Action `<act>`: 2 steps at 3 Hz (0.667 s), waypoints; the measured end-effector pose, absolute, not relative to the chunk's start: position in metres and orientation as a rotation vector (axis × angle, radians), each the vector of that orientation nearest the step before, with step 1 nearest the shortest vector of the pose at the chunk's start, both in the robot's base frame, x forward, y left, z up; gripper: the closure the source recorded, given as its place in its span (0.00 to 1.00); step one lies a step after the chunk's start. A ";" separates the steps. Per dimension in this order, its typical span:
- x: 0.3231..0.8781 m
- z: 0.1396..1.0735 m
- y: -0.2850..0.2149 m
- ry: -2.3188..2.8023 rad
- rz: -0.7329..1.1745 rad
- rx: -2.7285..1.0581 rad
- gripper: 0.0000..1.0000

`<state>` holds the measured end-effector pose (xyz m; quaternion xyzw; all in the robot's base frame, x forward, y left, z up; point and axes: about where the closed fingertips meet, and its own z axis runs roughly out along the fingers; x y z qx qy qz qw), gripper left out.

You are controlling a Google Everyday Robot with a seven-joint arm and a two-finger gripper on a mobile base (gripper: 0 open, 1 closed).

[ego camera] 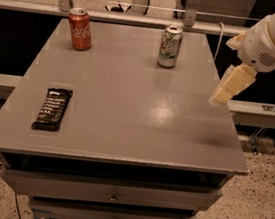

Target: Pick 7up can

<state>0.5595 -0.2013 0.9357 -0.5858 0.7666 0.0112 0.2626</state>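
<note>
The 7up can (170, 46), silvery-white and green with a silver top, stands upright near the far edge of the grey table (123, 104), right of centre. My gripper (229, 86) hangs from the white arm at the right edge of the table, above the surface, to the right of the can and nearer the front, well apart from it. Nothing shows in the gripper.
A red Coca-Cola can (80, 29) stands upright at the far left of the table. A dark snack bar (52, 108) lies flat near the left edge. Drawers (113, 196) sit below the tabletop. A rail and glass run behind the table.
</note>
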 end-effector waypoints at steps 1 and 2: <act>0.627 0.913 -0.207 2.019 0.087 -1.468 0.00; 0.684 0.900 -0.201 1.960 0.196 -1.339 0.00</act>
